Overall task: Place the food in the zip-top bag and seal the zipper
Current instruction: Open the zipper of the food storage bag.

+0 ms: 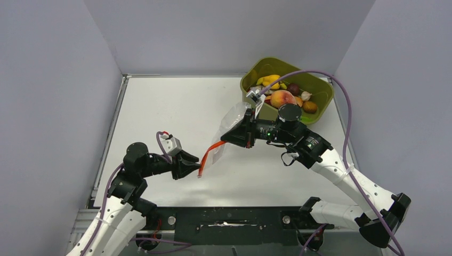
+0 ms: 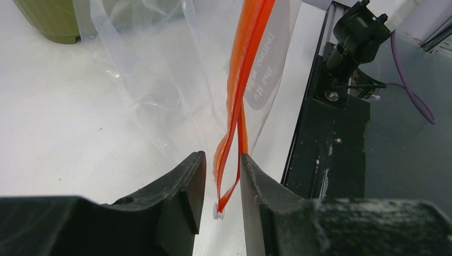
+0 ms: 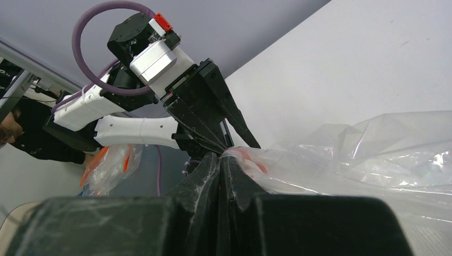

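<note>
Zip-top bag (image 1: 229,120) hangs over the tabletop (image 1: 160,106) between both arms in the top view. Its zipper (image 1: 210,151) slants from the right claw (image 1: 225,140) down to the left claw (image 1: 197,167). The food (image 1: 282,98) lies in the green tub (image 1: 320,90). In the left wrist view, the fingers (image 2: 181,186) are narrowly spread with the strip's end between them. In the right wrist view, the fingers are pressed together, pinching the bag's edge.

Bright even overhead light, soft shadows, glints on the zip-top bag (image 2: 154,74), near foreground blurred in wrist views.
</note>
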Robot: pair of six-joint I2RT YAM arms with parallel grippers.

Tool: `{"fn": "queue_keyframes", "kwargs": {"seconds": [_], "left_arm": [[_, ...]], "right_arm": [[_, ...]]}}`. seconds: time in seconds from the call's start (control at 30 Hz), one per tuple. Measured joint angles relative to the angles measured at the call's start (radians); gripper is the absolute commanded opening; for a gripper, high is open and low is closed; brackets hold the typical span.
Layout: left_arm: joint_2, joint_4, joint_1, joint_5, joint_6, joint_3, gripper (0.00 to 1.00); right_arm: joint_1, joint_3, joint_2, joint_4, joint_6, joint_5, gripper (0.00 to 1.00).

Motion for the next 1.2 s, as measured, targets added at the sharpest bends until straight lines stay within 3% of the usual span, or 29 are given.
{"fn": "queue_keyframes", "kwargs": {"seconds": [0.43,0.93,1.2], "left_arm": [[-0.006,-0.002,0.0,0.001,0.026,0.0,0.29],[-0.026,0.045,0.0,0.077,-0.038,-0.02,0.41],[-0.04,0.046,0.0,0.123,-0.055,-0.02,0.38]], "right_arm": [[0.0,0.0,0.004,-0.033,-0.027,-0.032,0.0],[0.0,0.0,0.005,-0.051,-0.039,-0.037,0.0],[0.0,0.0,0.005,-0.051,-0.038,-0.037,0.0]]}}
